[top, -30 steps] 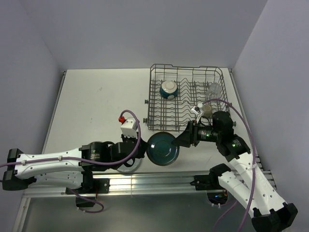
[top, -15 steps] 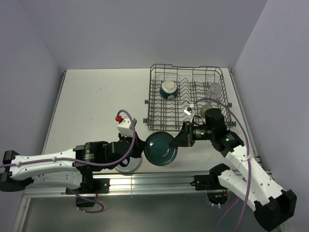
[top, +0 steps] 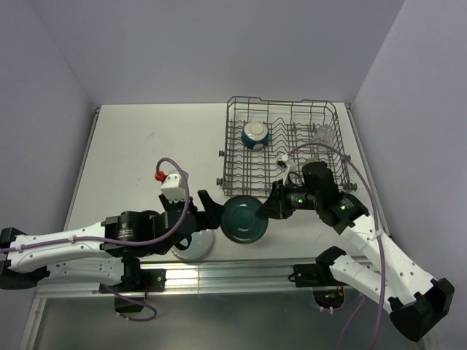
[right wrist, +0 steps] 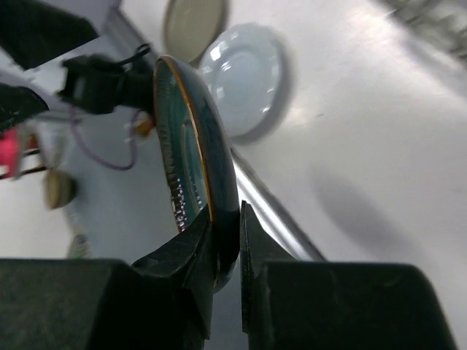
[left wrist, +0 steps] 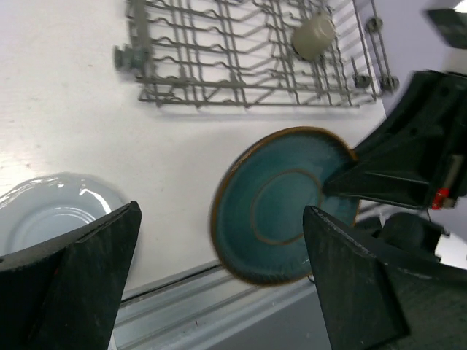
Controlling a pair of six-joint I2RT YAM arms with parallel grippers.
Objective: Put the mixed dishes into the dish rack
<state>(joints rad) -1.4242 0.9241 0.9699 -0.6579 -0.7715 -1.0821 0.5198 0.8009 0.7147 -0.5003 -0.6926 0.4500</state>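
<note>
Teal plate (top: 244, 219) on edge in the right pincer (top: 271, 208), plugging the gap between the rack (top: 281, 117)'s near rail and the wide-spread left pincer (top: 208, 213). Bowl (top: 255, 134) back-left, glass (top: 324, 135) back-right; middle tines free. Bare surface (top: 146, 146) out left.

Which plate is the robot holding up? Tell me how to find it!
Find the big grey wire dish rack at the table's far right. Just in front of its near edge, the right gripper pinches the rim of the dark teal plate, holding it tilted. The pale blue plate nearby lies flat on the table and is much lighter.
</note>
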